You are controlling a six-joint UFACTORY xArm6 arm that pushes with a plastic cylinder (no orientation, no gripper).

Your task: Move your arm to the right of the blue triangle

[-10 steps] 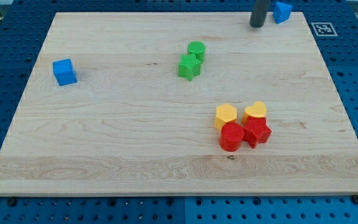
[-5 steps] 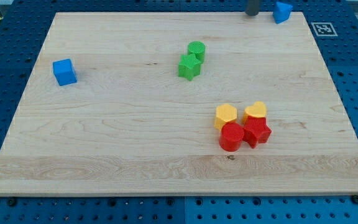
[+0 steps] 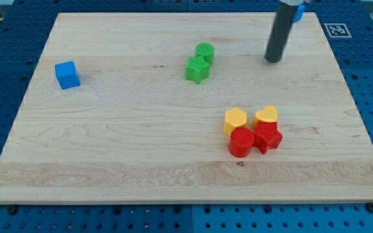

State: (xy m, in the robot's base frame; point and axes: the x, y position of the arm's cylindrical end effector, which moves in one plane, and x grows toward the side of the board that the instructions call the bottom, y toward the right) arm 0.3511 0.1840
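The blue triangle [image 3: 298, 12] sits at the board's top right corner, mostly hidden behind my dark rod. My tip [image 3: 273, 60] rests on the board below and to the left of that block, apart from it. A blue cube [image 3: 67, 74] lies far off at the view's left.
A green cylinder [image 3: 204, 52] and a green star [image 3: 197, 68] touch near the top middle. A yellow hexagon [image 3: 235, 120], a yellow heart [image 3: 265, 116], a red cylinder [image 3: 241, 142] and a red star [image 3: 268, 137] cluster at the lower right. A marker tag [image 3: 337, 30] sits off the board's top right.
My tip had gone up to the board's top edge left of the blue triangle; it has now come down the view and a little right, and the rod covers most of the triangle.
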